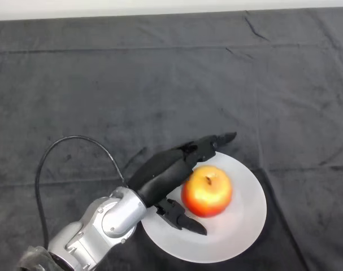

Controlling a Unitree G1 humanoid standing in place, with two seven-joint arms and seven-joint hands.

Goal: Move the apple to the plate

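A red and yellow apple (207, 192) sits upright on a white plate (244, 226) at the lower middle of the head view. My left hand (160, 175) reaches in from the lower left and lies over the plate's left side, right beside the apple. Its fingers (208, 144) stretch out straight past the apple's upper left, and the thumb (182, 219) points along the apple's lower left. The hand is open, with the apple resting in the gap between thumb and fingers. I cannot tell whether the hand touches the apple.
The table is covered by a dark wrinkled cloth (160, 84). A pale strip (160, 7) runs beyond the table's far edge at the top of the view.
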